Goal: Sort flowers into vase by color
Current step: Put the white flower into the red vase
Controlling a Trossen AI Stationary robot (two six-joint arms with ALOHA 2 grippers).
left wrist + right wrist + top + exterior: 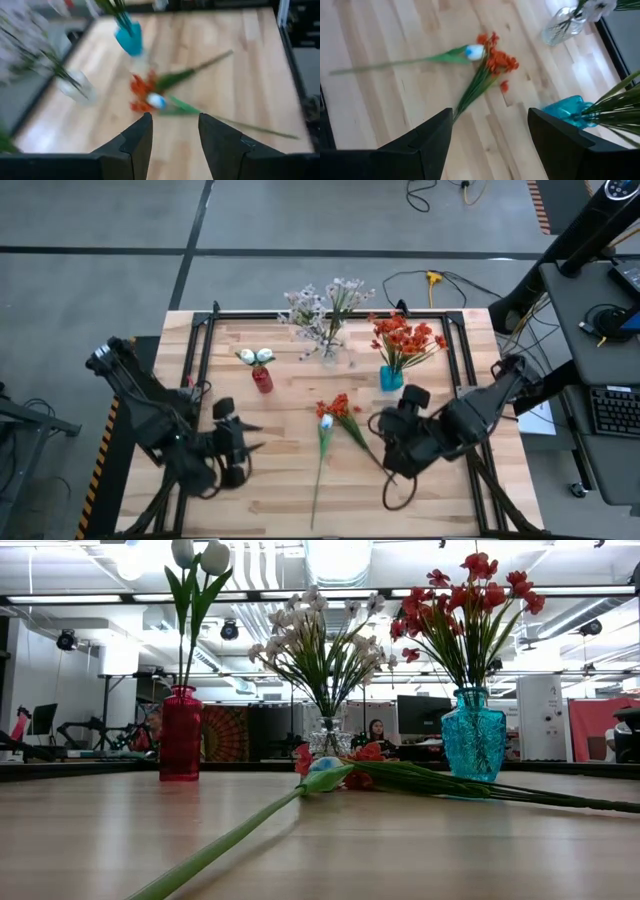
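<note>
lying between the partly open left gripper [243, 448] and the open right gripper [380, 442], a white tulip [325, 422] and an orange flower [339, 407] touch on the surface [280, 480].

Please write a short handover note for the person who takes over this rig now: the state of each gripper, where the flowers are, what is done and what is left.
Left gripper: partly open, holding nothing, above the table's left side, pointed at the loose flowers.
Right gripper: open, holding nothing, above the right side, beside the same flowers.
Done: white tulips stand in the red vase; pale sprays in the clear vase; orange-red flowers in the blue vase.
Left: two stems lie flat mid-table, heads together: one white tulip and one orange-red flower. By color, the tulip belongs in the red vase and the orange-red one in the blue vase.
</note>
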